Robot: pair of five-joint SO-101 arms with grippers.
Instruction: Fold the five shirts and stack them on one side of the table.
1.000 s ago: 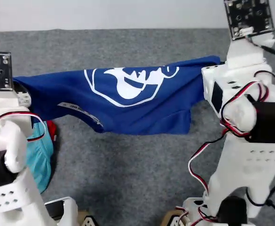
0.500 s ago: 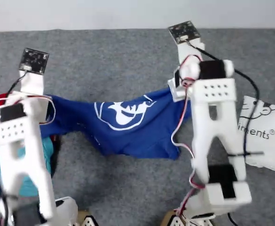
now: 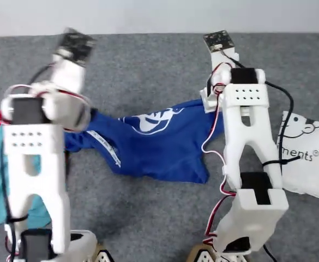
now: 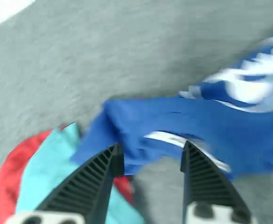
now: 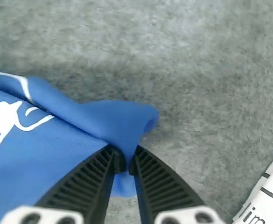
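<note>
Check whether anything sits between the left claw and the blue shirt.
Nothing visible does. The left claw is open right over the edge of the blue shirt. The teal shirt and red shirt lie beside that edge, not on top of it. The right claw is shut on the shirt's other end.

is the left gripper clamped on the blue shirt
No, the left gripper is open, its jaws wide apart with the blue shirt lying loose beyond them.

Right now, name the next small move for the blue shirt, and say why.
Probably move the left gripper right, along the blue shirt to its middle, and close it there. It stands open over the left edge, while the right gripper is clamped on the other corner and the shirt lies bunched.
</note>
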